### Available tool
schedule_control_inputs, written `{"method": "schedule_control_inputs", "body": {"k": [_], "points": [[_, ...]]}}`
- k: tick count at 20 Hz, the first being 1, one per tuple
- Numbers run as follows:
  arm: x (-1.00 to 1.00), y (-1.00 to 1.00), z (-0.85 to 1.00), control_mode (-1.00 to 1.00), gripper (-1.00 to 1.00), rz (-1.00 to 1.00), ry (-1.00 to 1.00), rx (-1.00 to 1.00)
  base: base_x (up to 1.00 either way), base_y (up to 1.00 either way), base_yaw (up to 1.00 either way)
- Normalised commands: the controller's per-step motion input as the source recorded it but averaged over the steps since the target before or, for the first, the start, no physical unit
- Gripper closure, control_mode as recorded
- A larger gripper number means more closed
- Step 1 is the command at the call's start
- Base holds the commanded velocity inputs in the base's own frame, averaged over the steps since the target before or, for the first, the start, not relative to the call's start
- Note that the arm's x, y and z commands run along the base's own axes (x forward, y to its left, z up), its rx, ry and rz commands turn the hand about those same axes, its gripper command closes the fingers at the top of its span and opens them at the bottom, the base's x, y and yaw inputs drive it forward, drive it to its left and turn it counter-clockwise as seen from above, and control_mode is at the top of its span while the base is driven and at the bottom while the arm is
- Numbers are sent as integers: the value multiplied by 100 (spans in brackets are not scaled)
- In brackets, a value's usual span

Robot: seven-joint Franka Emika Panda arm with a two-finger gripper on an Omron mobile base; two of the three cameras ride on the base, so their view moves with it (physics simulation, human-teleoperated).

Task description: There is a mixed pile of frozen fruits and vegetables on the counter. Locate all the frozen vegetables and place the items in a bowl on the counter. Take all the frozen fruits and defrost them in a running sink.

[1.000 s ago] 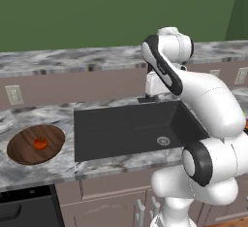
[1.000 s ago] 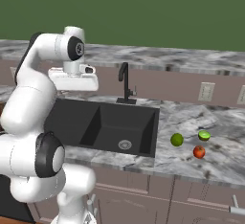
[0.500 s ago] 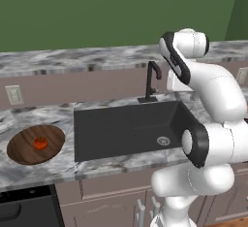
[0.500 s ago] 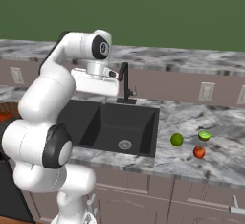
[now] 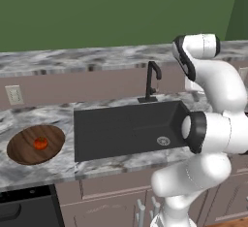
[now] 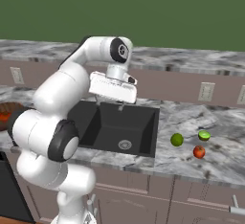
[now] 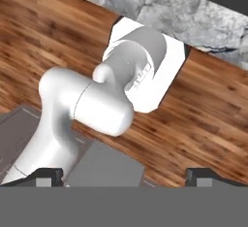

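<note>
Marbled grey counter (image 5: 97, 165), dark sink (image 5: 126, 129), green wall (image 5: 97, 12), wooden floor (image 7: 213, 119)

My white two-finger gripper (image 6: 120, 106) hangs over the back of the large dark grey rectangular sink (image 6: 119, 127), jaws spread wide and holding nothing.

Below my tool lies the basin's round silver drain (image 6: 125, 145). Off to my right, well apart from the gripper, three small items sit on the grey-and-white marbled stone counter (image 6: 220, 144): a plain bright green ball (image 6: 177, 140), a flattish green piece with a lighter top (image 6: 204, 135) and a small glossy red ball (image 6: 199, 151). At the far left edge shows part of a dark brown wooden bowl (image 6: 10, 108).
</note>
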Motion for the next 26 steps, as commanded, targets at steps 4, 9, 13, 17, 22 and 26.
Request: {"method": "schedule_control_inputs", "body": {"k": [4,9,13,17,22,26], "points": [[-6,-45,-21,-100,-100,-6,16,0,0,0,0],[-16,-60,-18,-100,-100,-12,20,0,0,0,0],[-11,-67,-10,-100,-100,-8,17,1,0,0,0],[4,-55,-8,-100,-100,-1,9,0,0,0,0],[12,-41,-34,-100,-100,0,3,1,0,0,0],[8,-47,-48,-100,-100,0,0,6,0,0,0]]}}
